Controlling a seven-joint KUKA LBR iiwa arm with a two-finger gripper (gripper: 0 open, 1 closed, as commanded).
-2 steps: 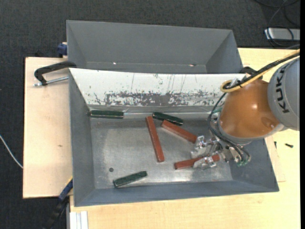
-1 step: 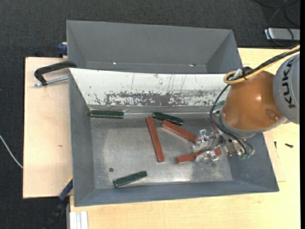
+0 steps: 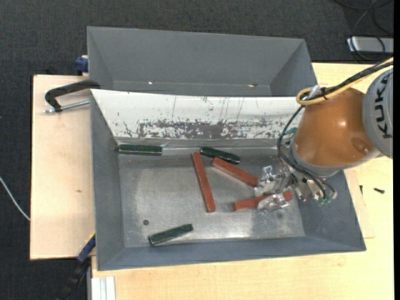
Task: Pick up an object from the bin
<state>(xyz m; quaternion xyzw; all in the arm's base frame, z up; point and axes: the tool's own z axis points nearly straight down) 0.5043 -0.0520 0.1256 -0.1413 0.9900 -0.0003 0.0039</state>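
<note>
A red stick (image 3: pixel 247 204) is seen on the floor of the grey bin (image 3: pixel 107 199), at the right. Its middle is covered by the gripper (image 3: pixel 275 195); whether the gripper is open or closed cannot be told. Two other red sticks (image 3: pixel 203 183) are found just left, and three dark green sticks (image 3: pixel 170 234) lie scattered beyond.

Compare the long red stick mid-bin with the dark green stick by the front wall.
The red stick is longer and runs front to back; the green stick is shorter and lies nearly crosswise. Both are slim straight bars lying flat on the bin floor.
</note>
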